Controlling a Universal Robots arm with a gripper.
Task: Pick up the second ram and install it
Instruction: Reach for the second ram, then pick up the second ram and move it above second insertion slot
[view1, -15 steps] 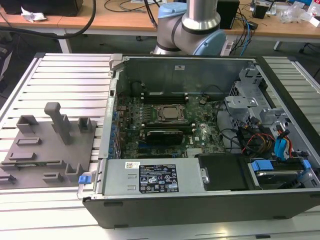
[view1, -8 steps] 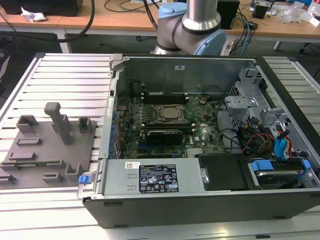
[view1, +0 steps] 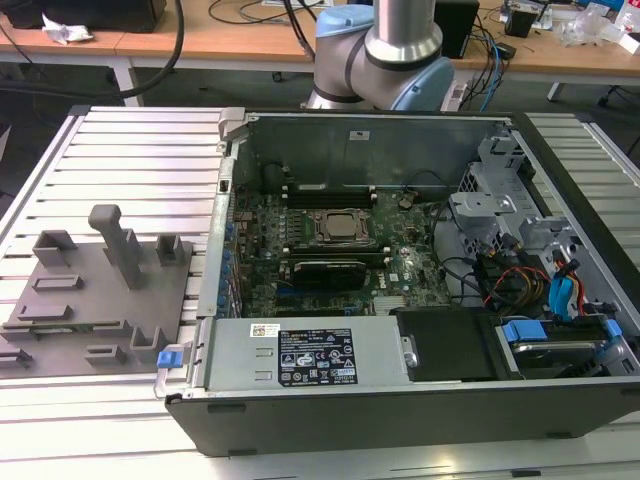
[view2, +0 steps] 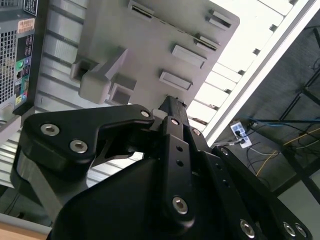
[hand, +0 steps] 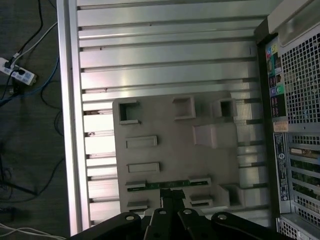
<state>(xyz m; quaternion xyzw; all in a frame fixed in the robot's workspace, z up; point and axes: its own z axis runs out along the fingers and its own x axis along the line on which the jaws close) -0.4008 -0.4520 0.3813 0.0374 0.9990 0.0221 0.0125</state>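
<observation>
The thin green ram strip (hand: 150, 185) lies just beside the black gripper (hand: 172, 196); the gripper is fully shut. Exterior view adds the green motherboard (view1: 400, 265), 3 o'clock of the grey fixture (view1: 110, 310).

Silver metal table (view1: 130, 150): ribbed top w/ long parallel slots, plain rail along the edge. Two things sit directly on it. Grey plastic tray (view1: 95, 300) w/ moulded blocks & pockets lies flat on the ribs, toward exterior view's left. Black PC case (view1: 400, 415), side panel off, lies on its side across centre & exterior view's right. Tray & case are just beside each other; can't tell if touching. In first wrist view, tray (hand: 170, 150) lies flat on table (hand: 165, 50), case wall (hand: 295, 100) alongside.
</observation>
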